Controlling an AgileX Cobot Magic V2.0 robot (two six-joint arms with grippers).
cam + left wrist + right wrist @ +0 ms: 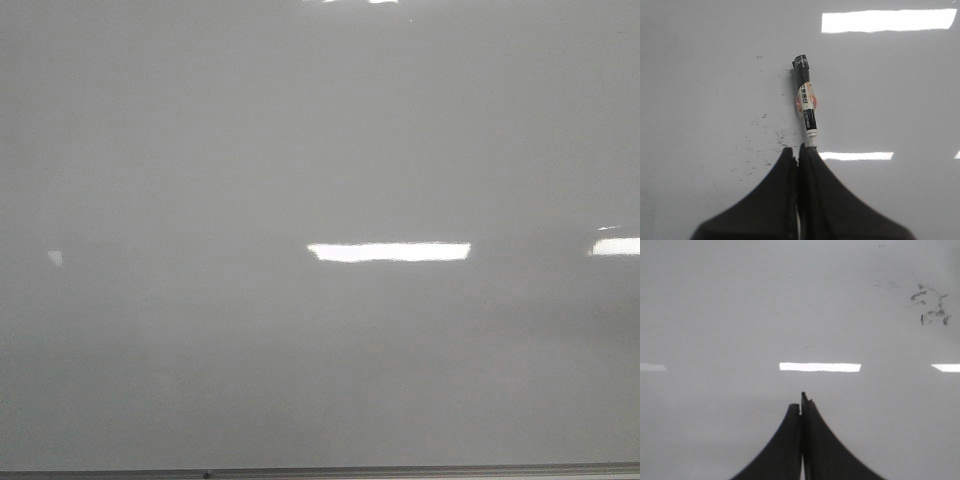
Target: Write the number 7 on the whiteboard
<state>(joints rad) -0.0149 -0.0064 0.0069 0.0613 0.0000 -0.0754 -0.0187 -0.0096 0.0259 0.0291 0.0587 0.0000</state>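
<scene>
The whiteboard [300, 150] is a glossy pale-grey board that fills the front view, and neither gripper shows in that view. No drawn number 7 shows in any view. In the left wrist view my left gripper [797, 149] is shut and empty, and beyond its fingertips on the whiteboard is a marker [807, 102] with a white label, a pinkish band and a black end [801, 62]. The marker sits upright on the whiteboard, its white end toward the fingers. In the right wrist view my right gripper [801, 402] is shut and empty in front of the whiteboard [715, 315].
A thin metal edge [320, 471] runs along the board's bottom. Bright rectangular light reflections [388, 251] lie on the board. Faint black specks [782, 134] sit beside the marker. A patch of dark smudges [932, 302] shows in the right wrist view.
</scene>
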